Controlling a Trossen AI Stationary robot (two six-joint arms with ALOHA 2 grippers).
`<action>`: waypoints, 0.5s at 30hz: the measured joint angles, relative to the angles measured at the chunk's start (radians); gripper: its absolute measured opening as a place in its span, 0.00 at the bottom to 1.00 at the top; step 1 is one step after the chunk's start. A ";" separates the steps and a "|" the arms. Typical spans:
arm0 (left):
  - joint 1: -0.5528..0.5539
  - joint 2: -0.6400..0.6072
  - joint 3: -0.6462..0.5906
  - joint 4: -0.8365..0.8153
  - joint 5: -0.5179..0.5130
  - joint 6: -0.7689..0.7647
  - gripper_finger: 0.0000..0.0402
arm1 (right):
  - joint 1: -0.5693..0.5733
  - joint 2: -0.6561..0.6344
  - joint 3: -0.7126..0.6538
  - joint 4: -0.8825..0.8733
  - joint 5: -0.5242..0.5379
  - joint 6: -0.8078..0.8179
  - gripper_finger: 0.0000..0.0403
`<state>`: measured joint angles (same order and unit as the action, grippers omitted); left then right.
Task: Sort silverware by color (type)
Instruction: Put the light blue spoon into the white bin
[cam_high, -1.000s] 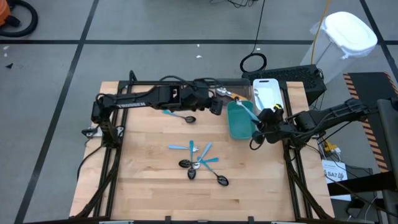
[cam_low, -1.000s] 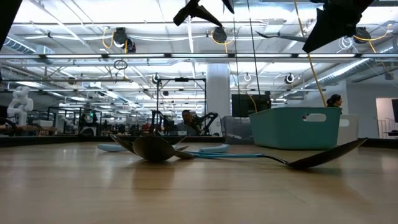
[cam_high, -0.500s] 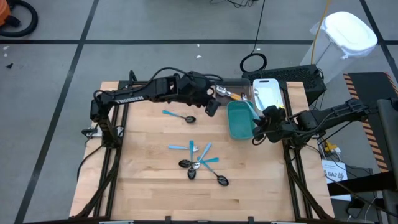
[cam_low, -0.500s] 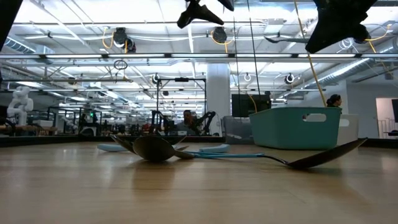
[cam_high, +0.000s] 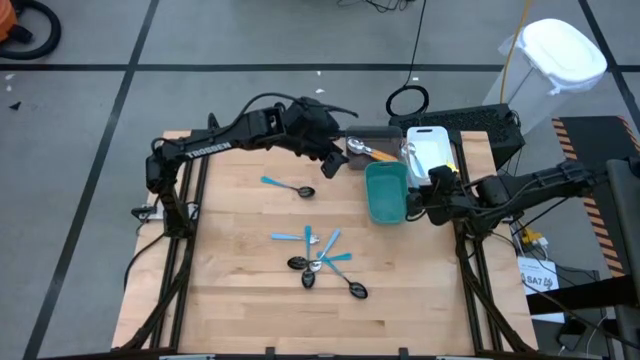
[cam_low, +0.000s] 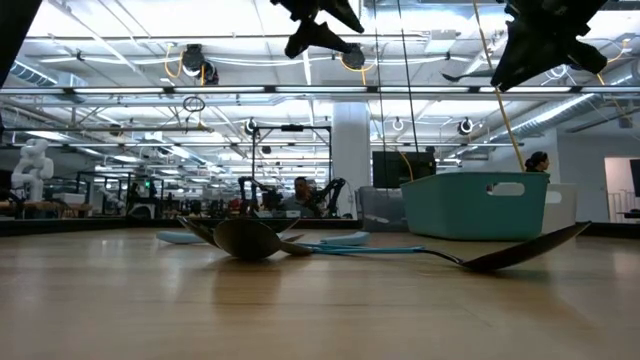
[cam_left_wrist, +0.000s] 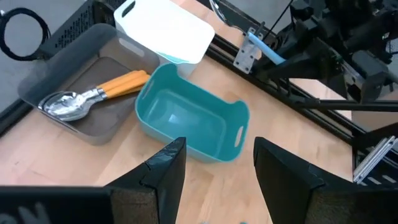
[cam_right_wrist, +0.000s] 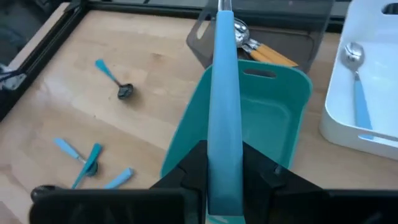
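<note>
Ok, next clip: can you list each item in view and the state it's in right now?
Left hand: open, empty, above the table near the bins.
Right hand: shut on a blue-handled utensil, over the teal bin.
Teal bin: upright, empty.
Gray bin: holds orange-handled utensils.
White bin: holds a blue-handled spoon.
Lone spoon: lying on the table.
Spoon pile: lying unsorted mid-table.
</note>
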<state>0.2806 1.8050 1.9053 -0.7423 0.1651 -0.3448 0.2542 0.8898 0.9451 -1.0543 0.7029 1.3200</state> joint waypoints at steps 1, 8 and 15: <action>0.008 0.000 0.000 0.000 0.007 0.017 0.46 | -0.007 0.000 0.000 -0.002 0.000 0.002 0.13; 0.033 0.000 0.000 -0.007 0.018 0.061 0.46 | -0.109 -0.015 0.025 -0.079 -0.057 0.008 0.13; 0.020 0.000 0.000 -0.003 -0.053 0.094 0.46 | -0.255 -0.016 0.159 -0.350 -0.079 -0.005 0.13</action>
<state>0.3010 1.8053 1.9053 -0.7457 0.1122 -0.2512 -0.0010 0.8734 1.1037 -1.4044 0.6241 1.3145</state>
